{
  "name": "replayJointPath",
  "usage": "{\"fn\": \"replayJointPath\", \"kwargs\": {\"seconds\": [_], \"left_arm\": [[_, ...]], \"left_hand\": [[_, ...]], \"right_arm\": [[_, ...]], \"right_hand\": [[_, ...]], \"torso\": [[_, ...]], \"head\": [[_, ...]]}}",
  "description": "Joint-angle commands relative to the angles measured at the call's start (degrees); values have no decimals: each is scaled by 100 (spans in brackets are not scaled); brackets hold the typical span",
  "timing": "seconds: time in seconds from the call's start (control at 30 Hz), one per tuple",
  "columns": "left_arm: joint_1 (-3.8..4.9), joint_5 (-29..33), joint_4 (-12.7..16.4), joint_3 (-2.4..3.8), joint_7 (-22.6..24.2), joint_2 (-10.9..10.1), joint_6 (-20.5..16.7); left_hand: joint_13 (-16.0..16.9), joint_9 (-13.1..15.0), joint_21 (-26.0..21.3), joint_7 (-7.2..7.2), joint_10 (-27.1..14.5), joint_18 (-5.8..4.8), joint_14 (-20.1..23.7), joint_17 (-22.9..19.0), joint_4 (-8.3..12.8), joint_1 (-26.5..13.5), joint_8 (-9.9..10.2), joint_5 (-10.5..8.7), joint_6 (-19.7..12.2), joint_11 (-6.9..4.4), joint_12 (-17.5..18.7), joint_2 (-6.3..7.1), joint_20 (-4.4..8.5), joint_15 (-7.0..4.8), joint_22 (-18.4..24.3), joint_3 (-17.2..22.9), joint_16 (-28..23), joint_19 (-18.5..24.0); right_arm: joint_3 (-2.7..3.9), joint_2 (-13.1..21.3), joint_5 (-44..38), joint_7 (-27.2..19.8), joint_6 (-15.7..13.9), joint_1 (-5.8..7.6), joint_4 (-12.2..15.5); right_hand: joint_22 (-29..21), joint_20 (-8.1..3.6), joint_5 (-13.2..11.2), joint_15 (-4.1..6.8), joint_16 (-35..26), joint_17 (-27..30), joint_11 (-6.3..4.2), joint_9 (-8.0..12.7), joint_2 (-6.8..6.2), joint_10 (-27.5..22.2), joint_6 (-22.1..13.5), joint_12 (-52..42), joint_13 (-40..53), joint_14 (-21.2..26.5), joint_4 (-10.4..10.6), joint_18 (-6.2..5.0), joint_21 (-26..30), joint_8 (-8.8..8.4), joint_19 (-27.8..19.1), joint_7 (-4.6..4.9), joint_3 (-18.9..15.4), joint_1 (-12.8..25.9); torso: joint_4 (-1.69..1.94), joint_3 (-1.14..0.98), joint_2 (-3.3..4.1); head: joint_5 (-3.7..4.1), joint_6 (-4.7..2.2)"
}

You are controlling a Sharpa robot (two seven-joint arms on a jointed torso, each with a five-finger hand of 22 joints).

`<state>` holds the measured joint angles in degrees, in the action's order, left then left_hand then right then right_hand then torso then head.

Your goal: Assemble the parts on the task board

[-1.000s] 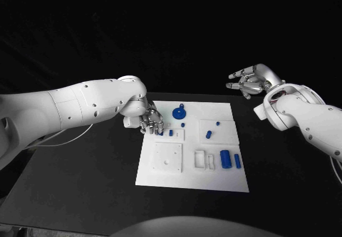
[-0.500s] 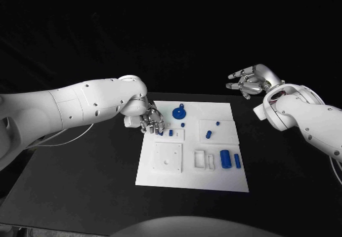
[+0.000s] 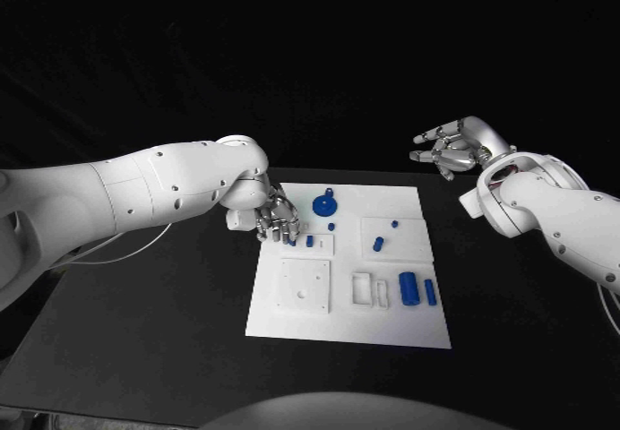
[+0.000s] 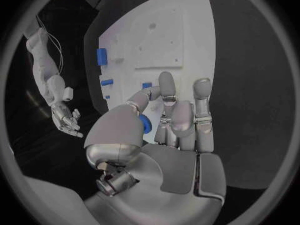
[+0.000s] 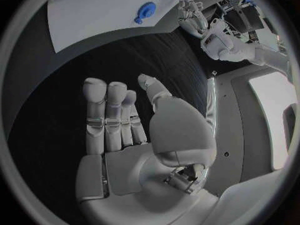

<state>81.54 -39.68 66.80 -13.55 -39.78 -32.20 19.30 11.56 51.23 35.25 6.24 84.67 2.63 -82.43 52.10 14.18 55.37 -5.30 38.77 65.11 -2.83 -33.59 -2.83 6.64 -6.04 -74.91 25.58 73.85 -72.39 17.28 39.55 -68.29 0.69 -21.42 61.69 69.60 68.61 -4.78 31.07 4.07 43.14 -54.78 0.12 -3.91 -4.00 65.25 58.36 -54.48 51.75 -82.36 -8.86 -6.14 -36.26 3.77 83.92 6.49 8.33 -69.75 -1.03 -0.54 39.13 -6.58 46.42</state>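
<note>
Change: nothing visibly moved; both hands stay where they were.
Head view: left hand (image 3: 272, 218) over task board's (image 3: 351, 324) far-left edge, fingers pointing down by a small blue part (image 3: 310, 240); right hand (image 3: 452, 149) raised off the counter (image 3: 142, 331), holding nothing, fingers loosely spread.
Left wrist view: left hand (image 4: 164, 135) pinches blue part (image 4: 145, 123) between thumb and finger above board (image 4: 187, 32).
Right wrist view: right hand (image 5: 128, 135) holds nothing, fingers straight; round blue part (image 5: 145, 11) on board (image 5: 87, 15).

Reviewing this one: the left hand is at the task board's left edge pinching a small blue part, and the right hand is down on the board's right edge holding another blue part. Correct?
Not quite. The right hand is raised off the task board, beyond the table's far right corner, fingers apart and holding nothing; the head and right wrist views show this. The left hand does pinch a small blue part at the board's left edge.
</note>
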Motion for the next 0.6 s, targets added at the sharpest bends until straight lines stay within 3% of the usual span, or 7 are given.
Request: {"fn": "replayJointPath", "kwargs": {"seconds": [0.03,0.6], "left_arm": [[-36,100,23,-16,28,41,156],[-95,-121,2,-16,52,71,83]], "left_hand": [[-1,6,-21,-738,213,45,-18,16,12,-29,-7,37,859,-113,-35,-43,7,-5,-106,43,34,-33],[-1,33,-11,-744,214,57,-29,59,23,-26,4,44,889,-117,-55,-41,-1,-4,-105,55,41,-34]], "right_arm": [[3,1,-49,-31,61,-2,5],[3,2,-50,-33,60,-9,3]], "right_hand": [[4,-44,36,10,-37,-7,-19,8,-37,2,22,-11,3,-27,2,-112,-32,-20,287,0,47,34],[4,-44,36,10,-37,-7,-19,8,-37,2,22,-11,3,-27,2,-112,-32,-20,287,0,47,34]], "torso": [[0,2,2],[-1,4,0]], "head": [[1,8],[10,23]]}}
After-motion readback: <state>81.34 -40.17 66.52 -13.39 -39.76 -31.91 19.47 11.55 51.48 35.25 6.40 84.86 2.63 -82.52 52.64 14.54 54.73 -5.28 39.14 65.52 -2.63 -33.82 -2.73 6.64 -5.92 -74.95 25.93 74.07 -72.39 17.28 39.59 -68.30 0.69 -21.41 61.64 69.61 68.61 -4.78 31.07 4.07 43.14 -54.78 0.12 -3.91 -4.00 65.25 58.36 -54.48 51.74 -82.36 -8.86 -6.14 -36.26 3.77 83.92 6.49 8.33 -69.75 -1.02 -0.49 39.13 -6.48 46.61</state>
